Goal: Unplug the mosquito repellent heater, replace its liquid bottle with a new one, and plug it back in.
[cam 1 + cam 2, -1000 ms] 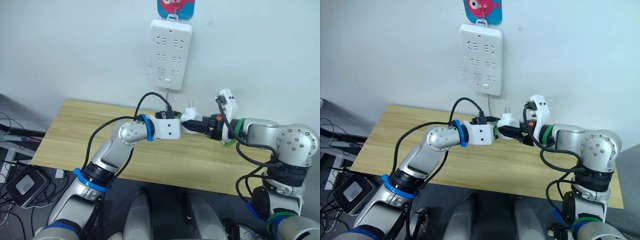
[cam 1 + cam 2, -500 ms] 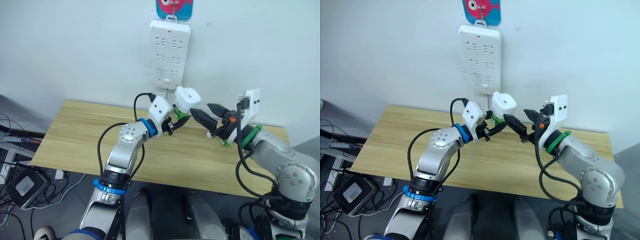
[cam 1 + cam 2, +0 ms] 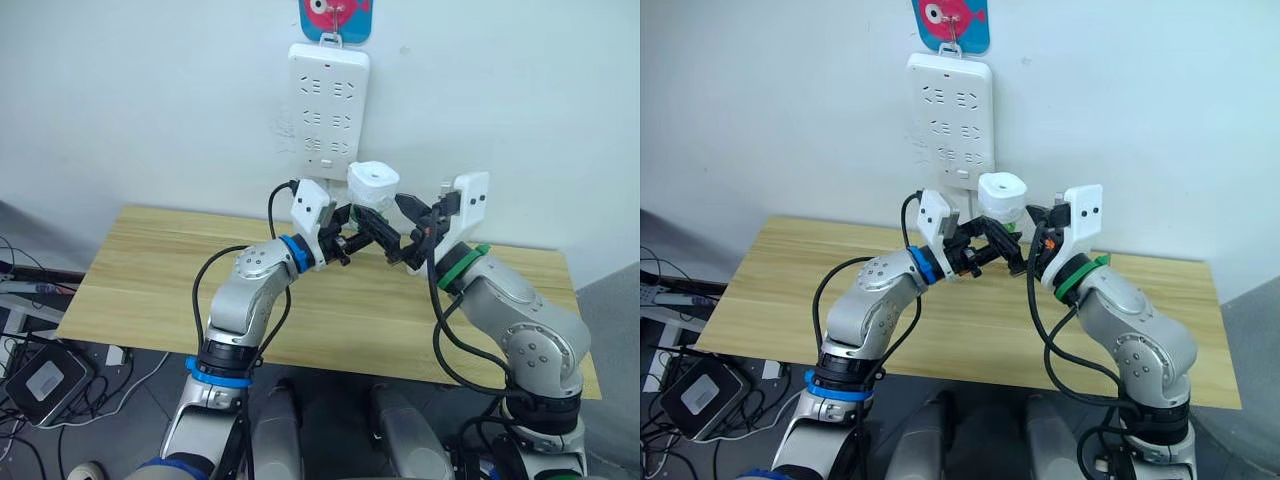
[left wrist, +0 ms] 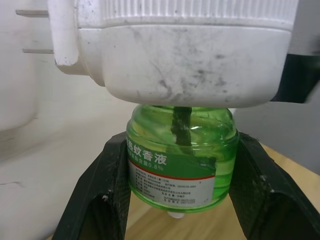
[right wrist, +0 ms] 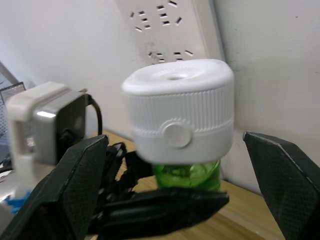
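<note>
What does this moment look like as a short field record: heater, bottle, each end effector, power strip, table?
heater: small white rounded plastic mosquito repellent heater, unplugged, held in the air just below the strip, prongs visible in the left wrist view
bottle: green translucent liquid bottle with a printed label, attached under the heater
left end effector: shut on the bottle, a finger on each side
right end effector: open, fingers on either side of the heater, not touching
power strip: long white plastic power strip hanging on the wall
table: light wooden table below both arms

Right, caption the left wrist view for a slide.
Left end effector grips the green liquid bottle beneath the white mosquito repellent heater.
</note>
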Robot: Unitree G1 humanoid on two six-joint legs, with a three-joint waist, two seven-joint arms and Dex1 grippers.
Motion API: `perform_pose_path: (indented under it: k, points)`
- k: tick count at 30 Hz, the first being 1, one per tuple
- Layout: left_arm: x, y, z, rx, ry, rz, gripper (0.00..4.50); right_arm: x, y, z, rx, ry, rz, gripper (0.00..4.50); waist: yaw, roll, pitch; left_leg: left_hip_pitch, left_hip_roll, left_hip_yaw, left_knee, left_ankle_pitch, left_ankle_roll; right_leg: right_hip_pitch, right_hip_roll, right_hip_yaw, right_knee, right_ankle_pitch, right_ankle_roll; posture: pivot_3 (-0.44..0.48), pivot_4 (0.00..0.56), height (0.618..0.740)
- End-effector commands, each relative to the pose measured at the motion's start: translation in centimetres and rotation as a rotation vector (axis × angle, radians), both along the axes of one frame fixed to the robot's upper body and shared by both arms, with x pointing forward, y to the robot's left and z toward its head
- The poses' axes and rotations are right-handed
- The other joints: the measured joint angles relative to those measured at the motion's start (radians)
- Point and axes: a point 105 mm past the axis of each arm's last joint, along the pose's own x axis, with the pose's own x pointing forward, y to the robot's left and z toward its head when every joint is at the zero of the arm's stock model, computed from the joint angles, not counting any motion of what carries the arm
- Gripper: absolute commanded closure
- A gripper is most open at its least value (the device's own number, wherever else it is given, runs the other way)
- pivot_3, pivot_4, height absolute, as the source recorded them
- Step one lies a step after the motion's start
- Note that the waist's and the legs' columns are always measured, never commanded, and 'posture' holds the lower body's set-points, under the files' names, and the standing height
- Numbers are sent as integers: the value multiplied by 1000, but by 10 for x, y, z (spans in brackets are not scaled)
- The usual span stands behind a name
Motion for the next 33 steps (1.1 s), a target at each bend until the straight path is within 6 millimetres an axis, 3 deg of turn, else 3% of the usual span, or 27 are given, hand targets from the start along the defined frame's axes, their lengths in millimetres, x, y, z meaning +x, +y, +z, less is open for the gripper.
perform_pose_path:
  k: [1,9,12,15,19,20,22,25,30,33]
  points:
    - [-13,-6,14,-25,-51,-53,2236,0,3,17,31,-70,12,0,0,0,0,0,0,0,0,0,0,0,0,0,0,0,-1,-64,246,740]
    - [-15,-4,10,-25,-35,-49,2236,3,5,19,33,-81,20,0,2,0,0,0,0,0,0,0,0,0,0,0,0,0,-1,-52,246,740]
    - [-15,-2,7,-19,-27,-48,2236,2,6,19,19,-90,35,561,3,0,0,0,0,0,0,0,0,0,0,0,0,0,-1,-51,245,740]
    - [-15,-1,5,-7,-25,-48,2236,2,5,20,11,-95,40,1432,3,0,0,0,0,0,0,0,0,0,0,0,0,0,-1,-52,246,740]
    - [-14,1,3,17,-40,-31,2236,2,4,19,11,-94,35,1433,4,0,-1,0,0,0,0,0,0,0,0,0,0,0,-1,-45,245,740]
    - [-15,3,4,16,-37,-38,1533,3,3,18,12,-94,28,1433,4,0,-1,0,0,0,0,0,0,0,0,0,0,0,-1,-44,245,740]
    - [-17,7,6,10,-36,-48,1004,4,1,17,10,-96,12,1522,4,0,-1,0,0,0,0,0,0,0,0,0,0,1,-1,-43,247,740]
    - [-16,31,17,-12,-88,17,19,8,-5,16,-3,-110,-38,1522,3,0,-1,0,0,0,0,0,0,0,0,0,0,1,-1,-43,247,740]
    - [7,81,38,33,-237,244,0,14,-18,14,19,-124,-126,1522,5,0,-1,1,1,0,0,0,0,0,0,0,0,1,-1,-38,249,740]
    - [25,95,59,30,-295,295,0,16,-22,18,56,-132,-148,1522,12,0,-1,0,0,0,0,1,0,0,0,0,0,0,0,-22,244,740]
